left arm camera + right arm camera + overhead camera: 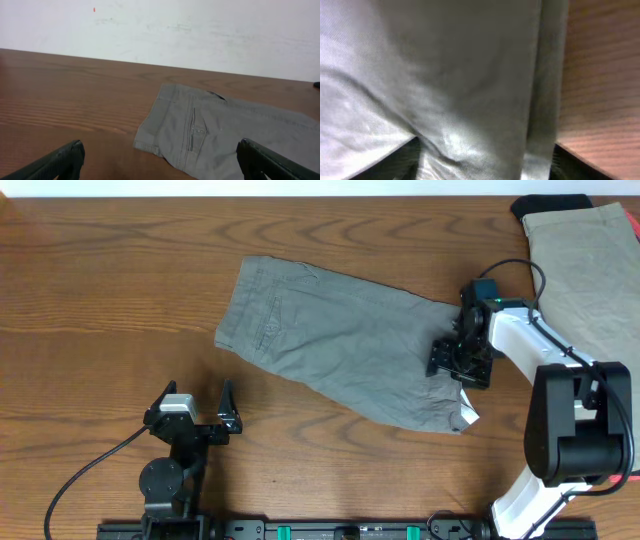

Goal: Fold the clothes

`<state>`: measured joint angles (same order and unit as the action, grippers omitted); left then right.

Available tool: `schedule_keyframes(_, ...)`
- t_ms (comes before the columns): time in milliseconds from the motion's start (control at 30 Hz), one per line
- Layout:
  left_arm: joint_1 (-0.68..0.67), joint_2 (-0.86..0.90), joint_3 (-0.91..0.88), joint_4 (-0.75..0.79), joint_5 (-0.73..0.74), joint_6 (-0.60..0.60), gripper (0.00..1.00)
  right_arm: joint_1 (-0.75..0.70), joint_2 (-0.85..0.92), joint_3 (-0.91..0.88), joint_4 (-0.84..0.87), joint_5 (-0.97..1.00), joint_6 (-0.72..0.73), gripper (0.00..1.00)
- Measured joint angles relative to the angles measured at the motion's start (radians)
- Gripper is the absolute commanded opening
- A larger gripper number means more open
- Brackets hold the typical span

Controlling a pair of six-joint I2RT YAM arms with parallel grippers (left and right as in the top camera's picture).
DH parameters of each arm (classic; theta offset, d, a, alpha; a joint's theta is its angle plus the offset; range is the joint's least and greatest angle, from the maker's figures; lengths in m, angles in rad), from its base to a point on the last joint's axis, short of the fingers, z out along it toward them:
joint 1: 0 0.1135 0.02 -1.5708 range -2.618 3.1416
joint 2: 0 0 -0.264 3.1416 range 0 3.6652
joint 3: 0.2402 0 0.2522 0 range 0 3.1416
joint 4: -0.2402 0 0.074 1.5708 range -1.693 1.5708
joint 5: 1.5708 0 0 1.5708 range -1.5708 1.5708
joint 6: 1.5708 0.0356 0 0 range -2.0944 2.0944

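Note:
The mid-grey shorts (345, 345) lie flat across the middle of the table, with a white tag (470, 418) at their lower right corner. In the left wrist view the shorts (225, 135) show a stitched pocket. My right gripper (460, 360) is down on the shorts' right edge. In the right wrist view its fingers (485, 160) are spread apart with grey cloth (470, 75) between them. My left gripper (195, 412) is open and empty, held well above the bare wood in front of the shorts' left end (160, 155). A paler beige-grey pair (585, 270) lies at the far right.
A black item (550, 202) pokes out from under the pale pair at the back right. The wooden table (110, 290) shows bare to the left of the shorts. The arm bases stand at the front edge.

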<state>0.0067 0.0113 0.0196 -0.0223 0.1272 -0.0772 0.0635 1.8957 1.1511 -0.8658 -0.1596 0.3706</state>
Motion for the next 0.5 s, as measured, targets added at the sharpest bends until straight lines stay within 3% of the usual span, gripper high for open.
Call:
schedule_keyframes(167,0.000,0.000,0.000,0.000,0.000,0.000,0.98,0.000,-0.005,-0.016,0.049,-0.001,0.013,0.04)
schedule_keyframes(500,0.000,0.000,0.000,0.000,0.000,0.000,0.98,-0.002,-0.006,-0.025,0.217,-0.014,0.016,0.01)
